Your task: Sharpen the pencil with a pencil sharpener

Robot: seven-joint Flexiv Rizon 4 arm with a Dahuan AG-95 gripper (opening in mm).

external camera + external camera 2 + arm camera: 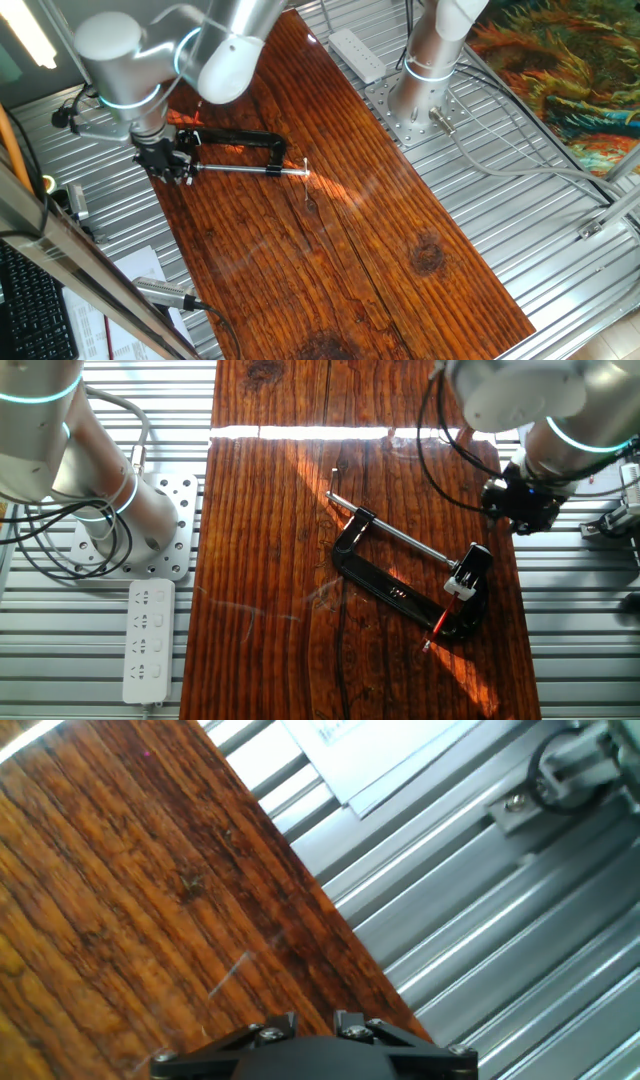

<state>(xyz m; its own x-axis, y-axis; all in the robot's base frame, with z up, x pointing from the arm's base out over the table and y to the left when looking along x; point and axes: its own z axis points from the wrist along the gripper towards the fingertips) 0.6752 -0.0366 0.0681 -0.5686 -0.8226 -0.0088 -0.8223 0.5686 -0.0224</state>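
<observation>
— While the hand point(522, 510) hangs over the long edge of the counter point(260, 560), what step is this?

— The approach, by my reading. Nothing lifted yet. My hand view shows bare wood, the edge, and the metal slats point(520, 940) beyond. Neither task thing is in front of my fingers.

— Hand released or clenched?

— Cannot tell. The fingertips show in no view clearly enough.

— Where is the pencil sharpener point(477, 560)?

— On the counter near that same long edge, just inboard of my hand. It looks seated at the end of the black clamp point(390, 585), by the tip of the screw rod. Whether it is pinched there, I can't say.

— Pencil?

— A red sliver point(440, 622) by the clamp's bend, toward the same edge. Possibly the pencil, but too small to be sure.

— Next move?

— Shift inboard from the edge and settle over the red sliver. Then confirm it is the pencil before closing. After that, turn its point in the sharpener's hole.
</observation>
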